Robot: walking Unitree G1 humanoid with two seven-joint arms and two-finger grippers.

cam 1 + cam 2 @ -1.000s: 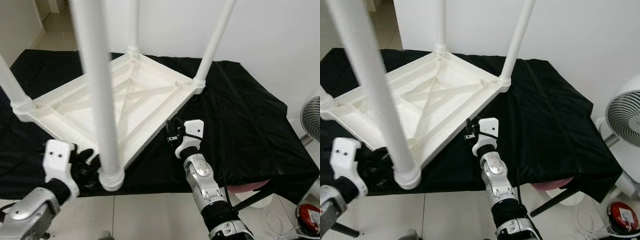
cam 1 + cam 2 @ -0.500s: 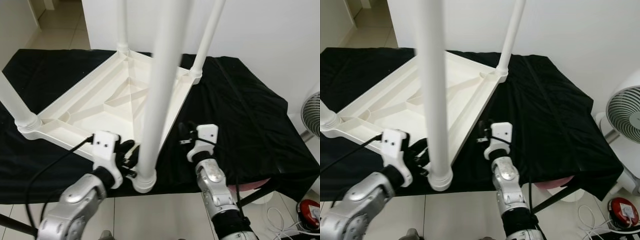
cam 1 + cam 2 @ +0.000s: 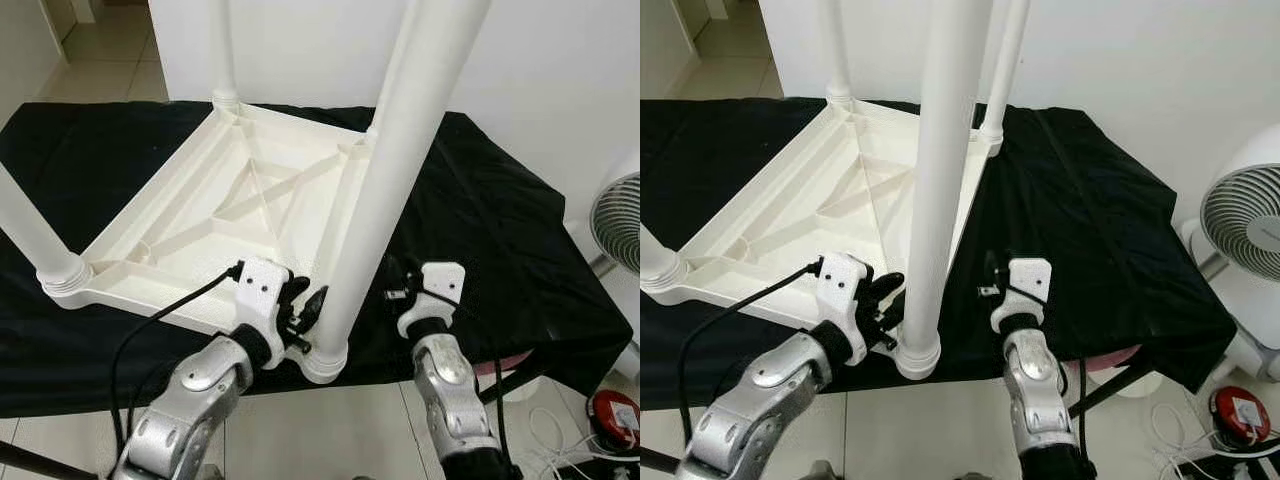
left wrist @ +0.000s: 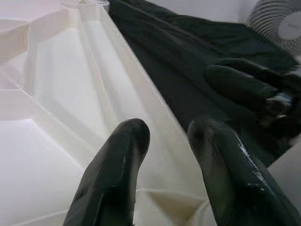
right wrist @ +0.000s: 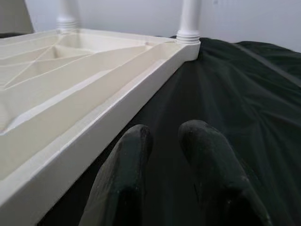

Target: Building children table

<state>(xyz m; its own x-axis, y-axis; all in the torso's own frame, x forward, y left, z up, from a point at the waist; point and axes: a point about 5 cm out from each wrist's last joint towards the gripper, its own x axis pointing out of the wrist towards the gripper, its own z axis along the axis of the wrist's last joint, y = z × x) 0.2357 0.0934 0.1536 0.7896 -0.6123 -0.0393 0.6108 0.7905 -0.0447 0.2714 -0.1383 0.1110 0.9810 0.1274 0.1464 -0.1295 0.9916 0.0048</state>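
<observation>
I am looking down at the white children's table (image 3: 250, 200), which is lying upside down on the black cloth (image 3: 500, 210) with its ribbed underside up. Going from my left: a leg (image 3: 30, 235) is standing in the near-left corner socket, another (image 3: 222, 50) at the far corner, a third partly hidden behind the near one, and the nearest leg (image 3: 385, 180) is rising right in front of me. So I am judging all four legs seated; what is left is probably checking them and turning the table upright.

My left gripper (image 3: 305, 310) is sitting against the base of that nearest leg, fingers slightly parted and grasping nothing. My right gripper (image 3: 392, 285) is hovering over the cloth just beside the table's edge, fingers nearly together, empty. I am seeing no containers here. A fan (image 3: 1245, 225) is standing off to my right.
</observation>
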